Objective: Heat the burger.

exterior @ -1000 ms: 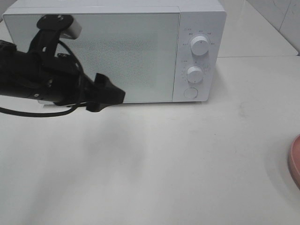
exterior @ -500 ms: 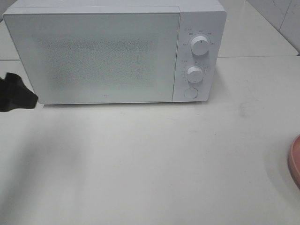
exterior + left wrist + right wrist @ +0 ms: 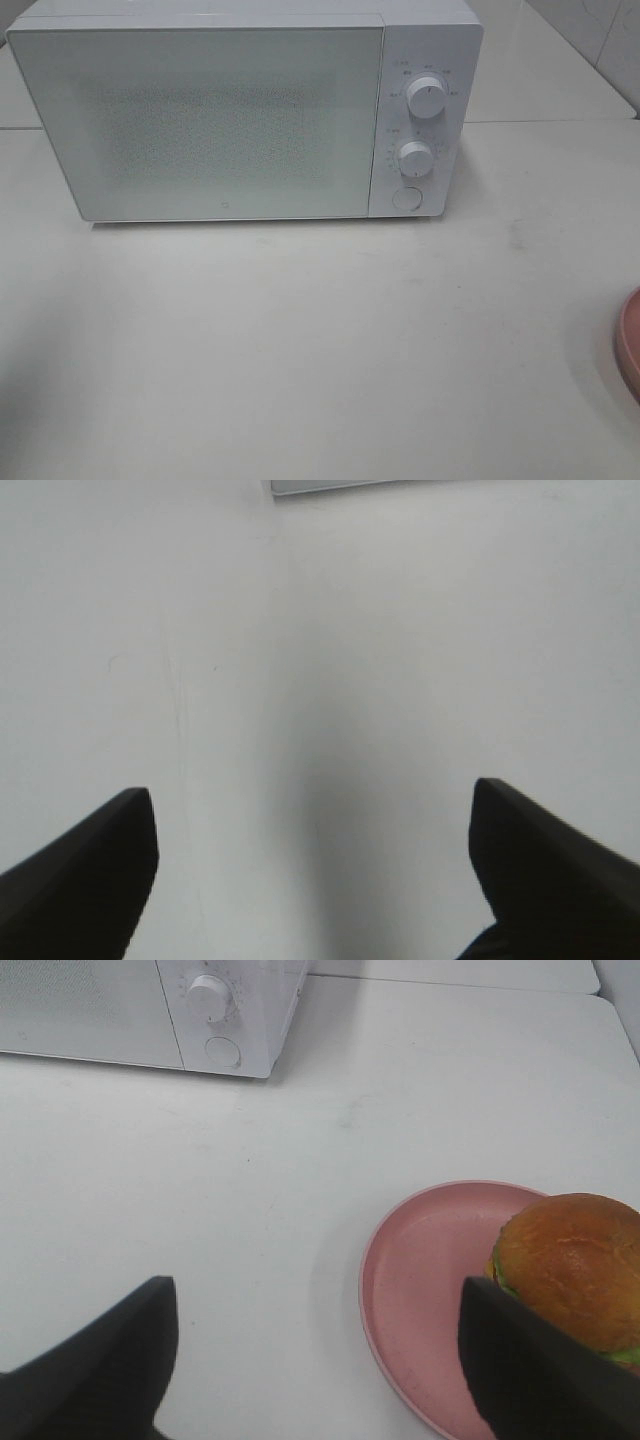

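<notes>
One pink plate [image 3: 420, 1290] sits on the white desk [image 3: 320, 350], and one burger [image 3: 570, 1270] rests on it, off toward one side of the plate, bun dome up with a green lettuce frill showing beneath. In the high view only the plate's rim [image 3: 630, 345] shows at the right edge; the burger itself is out of that frame.

One white microwave [image 3: 240, 110] stands at the back of the desk, door shut, with two knobs and one round button on its panel. What is inside cannot be seen.

The right fingers [image 3: 320, 1350] are spread wide and hold nothing; the burger lies just beyond one fingertip [image 3: 520, 1360], not between the pair. The left fingers [image 3: 315, 870] are likewise released and empty over bare desk, with only a corner of the microwave [image 3: 330, 485] ahead of them.
</notes>
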You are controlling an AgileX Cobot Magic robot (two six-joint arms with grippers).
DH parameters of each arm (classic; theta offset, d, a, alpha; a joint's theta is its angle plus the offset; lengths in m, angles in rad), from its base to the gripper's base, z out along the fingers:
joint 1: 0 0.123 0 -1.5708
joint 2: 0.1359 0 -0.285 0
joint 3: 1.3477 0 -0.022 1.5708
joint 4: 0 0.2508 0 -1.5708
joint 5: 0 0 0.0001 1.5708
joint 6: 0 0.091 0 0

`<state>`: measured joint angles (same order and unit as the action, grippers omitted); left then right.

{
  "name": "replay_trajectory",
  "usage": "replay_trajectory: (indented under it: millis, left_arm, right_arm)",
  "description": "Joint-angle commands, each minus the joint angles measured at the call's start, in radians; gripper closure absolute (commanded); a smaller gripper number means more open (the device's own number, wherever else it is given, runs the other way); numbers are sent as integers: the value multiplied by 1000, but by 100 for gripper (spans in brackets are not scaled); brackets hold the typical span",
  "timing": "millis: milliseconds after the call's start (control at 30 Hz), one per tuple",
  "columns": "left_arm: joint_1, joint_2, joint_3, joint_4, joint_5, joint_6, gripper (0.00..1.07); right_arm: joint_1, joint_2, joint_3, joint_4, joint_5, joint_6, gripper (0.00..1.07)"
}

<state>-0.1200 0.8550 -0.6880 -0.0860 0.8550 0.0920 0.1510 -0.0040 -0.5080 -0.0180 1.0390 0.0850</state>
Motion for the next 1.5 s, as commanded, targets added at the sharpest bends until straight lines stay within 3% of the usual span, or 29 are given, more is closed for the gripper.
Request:
replay_trajectory:
  millis: [33,67,133,333,467,933,1133,1267,1500]
  left_arm:
    - [2,-111,39,34,87,-49,28]
    - [2,-111,39,34,87,-49,28]
    - [2,-261,87,72,157,-72,28]
    - [2,-391,122,95,191,-67,28]
    - [2,-527,185,94,191,-36,29]
    - [2,-703,189,86,180,-42,29]
    - [2,-797,189,44,182,-92,29]
    - [7,-865,189,41,182,-92,29]
    - [102,-886,189,34,182,-92,29]
  right_arm:
    - [-8,-26,1,2,-1,-15,32]
    - [-8,-26,1,2,-1,-15,32]
    - [-8,-26,1,2,-1,-15,32]
    - [-8,-26,1,2,-1,-15,32]
    - [-8,-26,1,2,-1,-15,32]
    - [-8,-26,1,2,-1,-15,32]
    - [-8,-26,1,2,-1,-15,32]
    - [-8,-26,1,2,-1,-15,32]
    - [-8,-25,1,2,-1,-15,32]
